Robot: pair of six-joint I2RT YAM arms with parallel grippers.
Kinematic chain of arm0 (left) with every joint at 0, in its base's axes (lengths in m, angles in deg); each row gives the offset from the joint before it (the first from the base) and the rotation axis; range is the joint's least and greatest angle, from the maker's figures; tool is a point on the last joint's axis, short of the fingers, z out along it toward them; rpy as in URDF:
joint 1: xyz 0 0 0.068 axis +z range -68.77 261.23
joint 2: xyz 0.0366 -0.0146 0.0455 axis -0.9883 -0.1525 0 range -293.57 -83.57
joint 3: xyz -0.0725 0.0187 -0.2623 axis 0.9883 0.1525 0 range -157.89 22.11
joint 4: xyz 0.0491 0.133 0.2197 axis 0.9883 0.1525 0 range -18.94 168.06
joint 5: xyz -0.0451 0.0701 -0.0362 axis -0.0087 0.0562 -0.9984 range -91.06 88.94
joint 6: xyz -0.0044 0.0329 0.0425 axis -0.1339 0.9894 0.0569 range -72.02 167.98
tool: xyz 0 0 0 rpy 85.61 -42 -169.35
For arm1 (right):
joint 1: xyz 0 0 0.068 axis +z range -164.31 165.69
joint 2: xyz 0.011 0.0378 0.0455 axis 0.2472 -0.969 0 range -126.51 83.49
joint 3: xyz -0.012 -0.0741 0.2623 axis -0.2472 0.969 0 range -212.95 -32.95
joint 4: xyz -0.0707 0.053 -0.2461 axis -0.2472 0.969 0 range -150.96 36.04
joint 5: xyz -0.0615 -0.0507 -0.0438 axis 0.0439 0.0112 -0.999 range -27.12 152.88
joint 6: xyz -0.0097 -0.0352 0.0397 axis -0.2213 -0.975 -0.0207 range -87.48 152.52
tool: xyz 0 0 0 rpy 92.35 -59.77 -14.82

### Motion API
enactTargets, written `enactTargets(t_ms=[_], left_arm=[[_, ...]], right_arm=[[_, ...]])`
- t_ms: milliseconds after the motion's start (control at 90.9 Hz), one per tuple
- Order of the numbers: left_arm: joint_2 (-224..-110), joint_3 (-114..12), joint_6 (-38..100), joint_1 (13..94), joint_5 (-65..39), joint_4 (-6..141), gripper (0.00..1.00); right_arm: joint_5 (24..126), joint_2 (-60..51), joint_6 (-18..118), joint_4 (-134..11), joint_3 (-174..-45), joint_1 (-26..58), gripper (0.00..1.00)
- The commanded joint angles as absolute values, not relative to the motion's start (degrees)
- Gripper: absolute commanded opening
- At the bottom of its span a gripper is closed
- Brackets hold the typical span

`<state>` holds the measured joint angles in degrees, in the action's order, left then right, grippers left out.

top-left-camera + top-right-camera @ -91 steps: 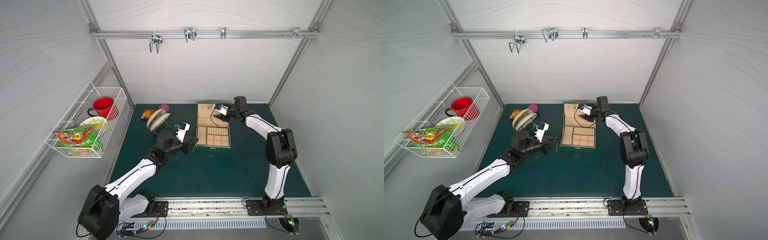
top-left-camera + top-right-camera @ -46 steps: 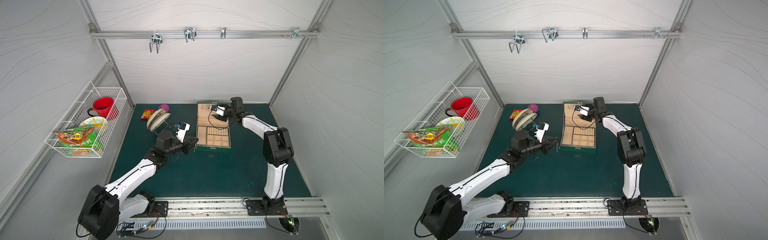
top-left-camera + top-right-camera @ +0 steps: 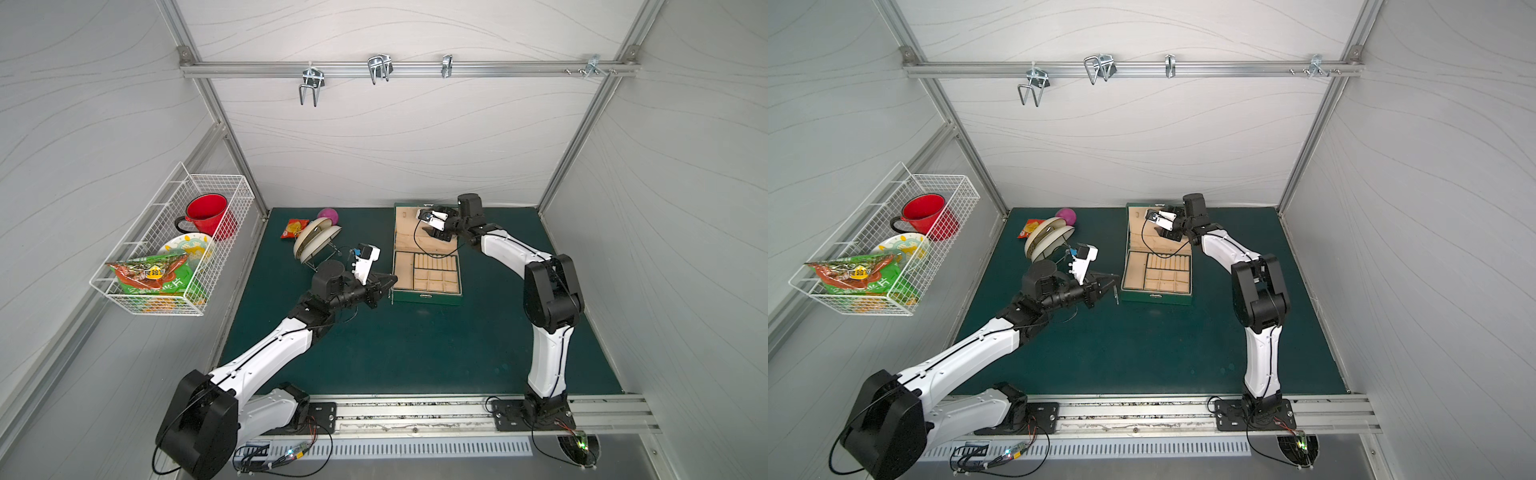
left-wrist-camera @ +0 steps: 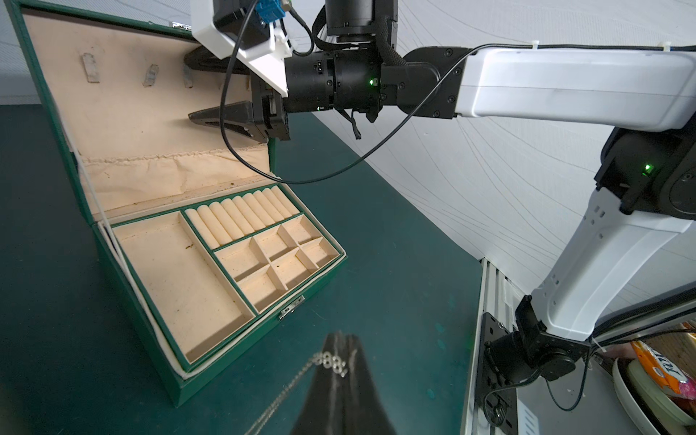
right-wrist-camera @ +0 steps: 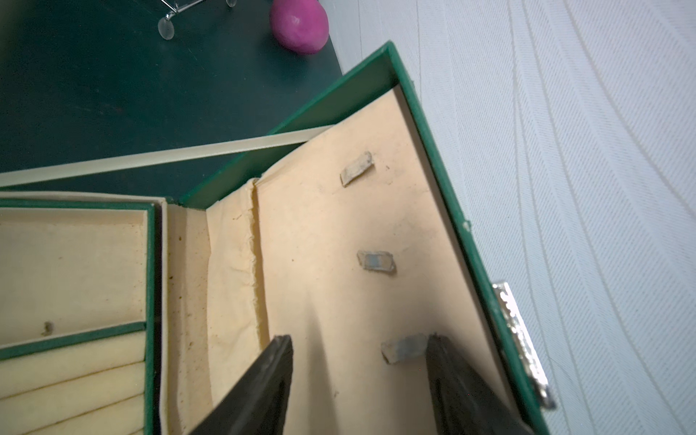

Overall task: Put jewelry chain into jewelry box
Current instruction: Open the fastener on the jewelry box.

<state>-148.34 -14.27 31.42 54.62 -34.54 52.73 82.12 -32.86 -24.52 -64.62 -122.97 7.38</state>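
Observation:
The jewelry box point(image 3: 426, 297) point(image 3: 1154, 298) stands open on the green mat, a dark green case with beige lining, and its lid is upright at the back. My left gripper point(image 3: 392, 280) point(image 4: 341, 341) is shut on the jewelry chain point(image 4: 293, 384), a thin silver chain. The chain hangs from the tips just left of the box's front corner point(image 4: 180, 391). My right gripper point(image 4: 192, 88) point(image 5: 359, 339) is open against the inside of the lid. One of its fingers sits beside a small lid hook point(image 5: 401, 350).
A dish rack with plates point(image 3: 316, 241), a snack packet point(image 3: 293, 227) and a pink ball point(image 3: 328, 215) lie left of the box. A wire basket point(image 3: 174, 249) with a red mug hangs on the left wall. The back wall stands close behind the lid.
My right arm has shifted a little to the left along the lid's inside. The left arm and the chain have stayed where they were.

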Motion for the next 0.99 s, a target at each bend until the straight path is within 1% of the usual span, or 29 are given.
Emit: enactTargets(t_ms=[0, 198, 451, 539, 748, 858, 979], left_arm=[[-147.7, -14.4, 31.4, 54.9, -35.7, 49.0, 0.00], [-147.7, -14.3, 31.3, 54.9, -35.9, 48.7, 0.00], [-147.6, -14.2, 31.2, 54.9, -35.7, 48.7, 0.00], [-147.6, -14.3, 31.1, 54.9, -35.9, 48.7, 0.00], [-147.4, -14.2, 31.0, 54.9, -35.9, 48.6, 0.00], [-147.4, -14.1, 31.0, 54.9, -35.8, 48.5, 0.00], [-147.3, -14.1, 30.9, 54.9, -35.8, 48.4, 0.00]], right_arm=[[80.9, -33.0, -24.0, -66.9, -123.6, 7.8, 0.62], [80.9, -33.7, -24.3, -63.4, -125.9, 7.8, 0.61], [80.9, -34.9, -25.6, -58.3, -127.2, 7.7, 0.40], [80.6, -35.0, -25.7, -57.3, -127.6, 7.8, 0.36], [80.2, -35.2, -26.2, -54.9, -128.1, 7.6, 0.32], [80.9, -35.0, -26.4, -54.5, -127.8, 7.6, 0.25], [80.4, -34.9, -26.3, -55.1, -127.6, 7.8, 0.15]])
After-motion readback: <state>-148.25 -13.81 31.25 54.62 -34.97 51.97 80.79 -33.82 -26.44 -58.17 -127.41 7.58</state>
